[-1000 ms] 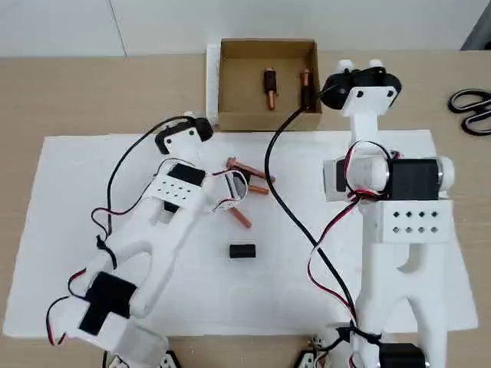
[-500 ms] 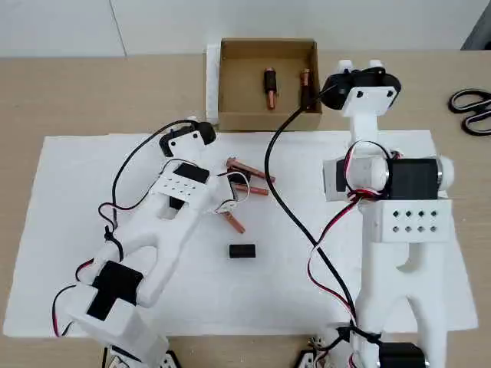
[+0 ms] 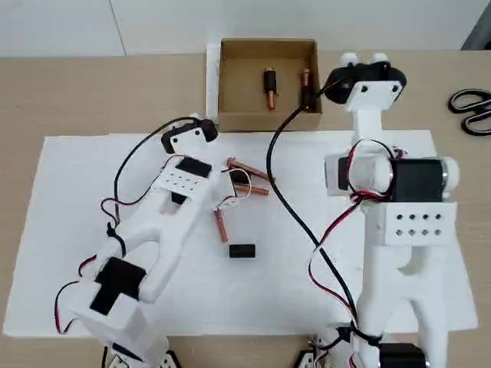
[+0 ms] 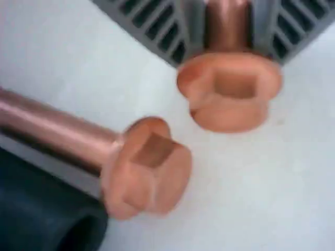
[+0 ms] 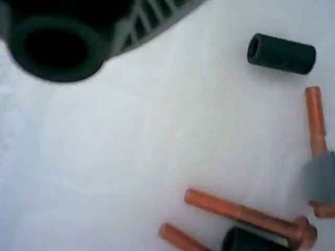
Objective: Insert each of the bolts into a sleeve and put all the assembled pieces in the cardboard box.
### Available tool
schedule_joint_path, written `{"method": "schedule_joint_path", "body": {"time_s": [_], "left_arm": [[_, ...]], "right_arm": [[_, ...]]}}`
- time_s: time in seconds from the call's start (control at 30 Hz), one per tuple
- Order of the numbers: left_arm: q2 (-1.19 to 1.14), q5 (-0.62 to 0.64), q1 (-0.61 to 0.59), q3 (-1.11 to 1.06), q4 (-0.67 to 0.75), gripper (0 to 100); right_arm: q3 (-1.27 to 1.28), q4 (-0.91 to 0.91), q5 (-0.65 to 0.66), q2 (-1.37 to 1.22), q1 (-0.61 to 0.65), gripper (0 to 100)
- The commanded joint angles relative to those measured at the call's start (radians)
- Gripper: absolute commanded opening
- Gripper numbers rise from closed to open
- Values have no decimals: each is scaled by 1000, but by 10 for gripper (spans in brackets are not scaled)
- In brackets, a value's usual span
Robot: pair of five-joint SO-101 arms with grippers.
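Left tool is closed on a copper bolt. In the left wrist view the shank is pinched between the ribbed jaws and the flanged head sticks out past them. The target is the black sleeve held in the right tool, over the white sheet that covers the worktop. Key relation: a loose sleeve sits just beyond the bolt's free end, toward the arm bases and a little to my right, near but not touching. The axes disagree. The bolt runs roughly fore-and-aft and the loose sleeve lies crosswise, so its bore faces sideways rather than at the bolt. The left arm is far nearer; the right arm reaches up beside the cardboard box, well apart. Judgement: the bolt must be swung in line with the target's bore, and even with the plain end leading I cannot tell whether it enters without a regrip. Right tool: it holds the target sleeve. A dark ring sits by it, the sleeve end-on. Spare bolts lie just beyond the left tool. Two assembled pieces are in the cardboard box.
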State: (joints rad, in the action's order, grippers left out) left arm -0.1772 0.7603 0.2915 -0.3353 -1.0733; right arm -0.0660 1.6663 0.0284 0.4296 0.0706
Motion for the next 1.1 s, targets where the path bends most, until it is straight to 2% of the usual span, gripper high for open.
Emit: {"method": "schedule_joint_path", "body": {"time_s": [0.0,0.17,0.37,0.6,1.07], "left_arm": [[6,2,-43,111,-91,6],[6,0,-137,136,-127,6],[6,0,-161,136,-147,6],[6,0,-161,136,-140,6],[6,0,-161,136,-146,6]], "right_arm": [[-160,18,-69,44,-8,3],[-242,22,-169,45,-1,3],[-241,24,-239,113,4,3],[-238,19,-249,176,68,3],[-242,22,-249,189,54,4]]}}
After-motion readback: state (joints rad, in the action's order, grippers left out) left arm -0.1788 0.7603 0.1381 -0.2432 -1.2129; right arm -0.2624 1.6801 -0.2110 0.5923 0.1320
